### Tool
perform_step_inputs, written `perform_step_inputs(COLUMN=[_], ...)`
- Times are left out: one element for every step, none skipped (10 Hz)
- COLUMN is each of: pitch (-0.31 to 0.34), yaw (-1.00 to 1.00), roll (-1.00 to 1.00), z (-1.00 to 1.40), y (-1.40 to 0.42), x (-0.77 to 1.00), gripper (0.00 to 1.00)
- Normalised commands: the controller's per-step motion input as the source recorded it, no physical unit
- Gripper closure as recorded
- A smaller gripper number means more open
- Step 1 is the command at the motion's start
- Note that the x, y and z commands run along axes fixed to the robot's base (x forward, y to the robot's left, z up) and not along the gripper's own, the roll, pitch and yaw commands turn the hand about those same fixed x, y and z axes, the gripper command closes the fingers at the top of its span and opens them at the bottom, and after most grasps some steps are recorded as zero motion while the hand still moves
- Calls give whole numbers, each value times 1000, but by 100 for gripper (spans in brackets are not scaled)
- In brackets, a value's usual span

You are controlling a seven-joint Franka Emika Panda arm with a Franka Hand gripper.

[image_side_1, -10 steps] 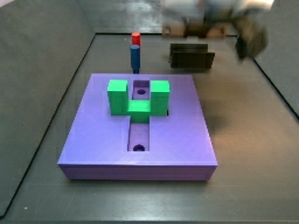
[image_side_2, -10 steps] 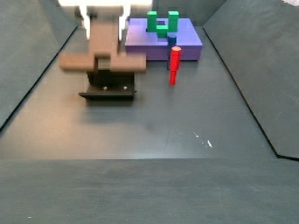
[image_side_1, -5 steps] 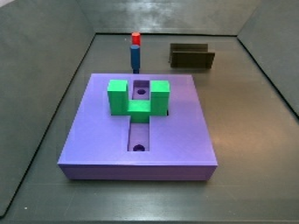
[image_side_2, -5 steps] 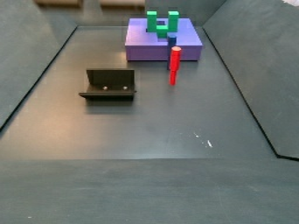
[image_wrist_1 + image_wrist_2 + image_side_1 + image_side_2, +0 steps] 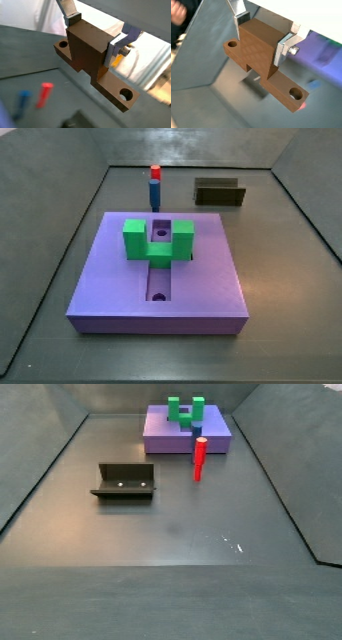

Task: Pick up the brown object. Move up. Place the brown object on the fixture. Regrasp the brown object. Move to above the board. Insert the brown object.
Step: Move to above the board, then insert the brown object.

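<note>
Brown object (image 5: 93,62) clamped crosswise in the gripper (image 5: 95,35), long axis across its fingers.

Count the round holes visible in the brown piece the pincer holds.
2. In both wrist views the brown object is clamped in the pincer: one hole at the short end, one at the long end. The raised middle may hide more.

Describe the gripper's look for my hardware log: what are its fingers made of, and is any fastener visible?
Only the wrist views show the gripper; the side views do not. Its fingers are flat silver metal plates with dark pads on the inner faces. In a wrist view a silver screw sits on one finger's bracket. No cables or markings can be made out.
</note>
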Motion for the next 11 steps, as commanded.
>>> perform_step_inputs(pitch=[99,92,79,69,58,44,8,-12,-27,-30,0], yaw=[7,16,25,28,28,27,20,11,7,3,0], roll=[-1000,-1000,-1000,-1000,-1000,-1000,-788,-574,-342,-263,0], z=[288,289,114,58,30,20,-9,11,-6,-5,-40], y=[-1400,-1400,-586,-342,-82,-43,6,12,11,11,-54], x=[-1048,-1070,-490,-311,-102,-86,-72,-65,-50,-39,0], gripper=[100,100,100,100,100,100,100,100,100,100,100])
